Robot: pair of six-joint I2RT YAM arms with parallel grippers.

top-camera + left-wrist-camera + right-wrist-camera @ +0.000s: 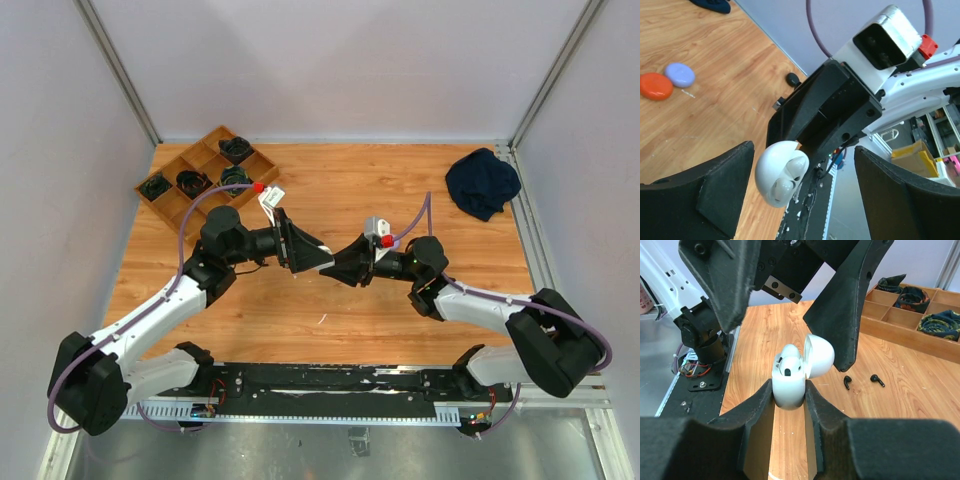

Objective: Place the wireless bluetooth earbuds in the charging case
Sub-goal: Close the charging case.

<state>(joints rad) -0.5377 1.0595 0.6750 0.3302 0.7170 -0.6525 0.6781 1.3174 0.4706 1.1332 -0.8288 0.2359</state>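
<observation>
My right gripper (788, 386) is shut on the white charging case (788, 377) and holds it above the table with its lid (819, 356) open. Two white earbuds (789, 361) sit in its wells. My left gripper (804, 160) is open, and its fingers (840, 315) straddle the case from the other side without touching it. The case also shows in the left wrist view (781, 172). Two black earbuds (847, 382) (877, 380) lie on the wood beyond. In the top view both grippers (318, 258) (345, 268) meet at mid-table.
An orange case (656, 85) and a lavender case (680, 74) lie side by side on the table. A wooden compartment tray (175, 210) holding dark coiled items stands at the back left. A dark cloth (482, 182) lies at the back right.
</observation>
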